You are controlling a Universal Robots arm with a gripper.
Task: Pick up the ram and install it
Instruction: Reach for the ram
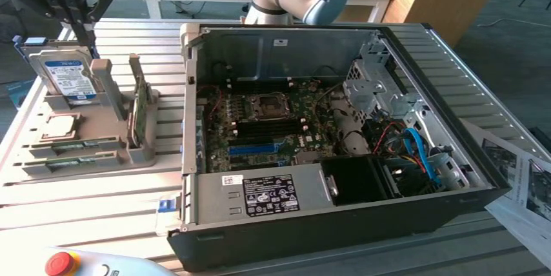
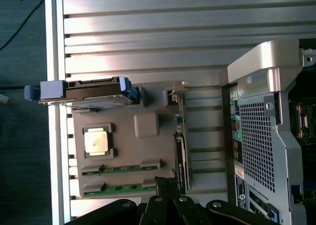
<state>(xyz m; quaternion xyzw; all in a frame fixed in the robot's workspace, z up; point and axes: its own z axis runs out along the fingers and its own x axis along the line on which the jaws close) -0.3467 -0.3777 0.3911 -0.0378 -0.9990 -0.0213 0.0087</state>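
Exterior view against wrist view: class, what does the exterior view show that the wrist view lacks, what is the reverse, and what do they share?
Exterior view's own: the case's inside, with CPU socket and power supply, plus a red button.
Wrist view's own: the case's perforated rear panel.
Shared: the grey tray with hard drive, chip, two ram sticks lying flat, a green card on edge, and the shut gripper.
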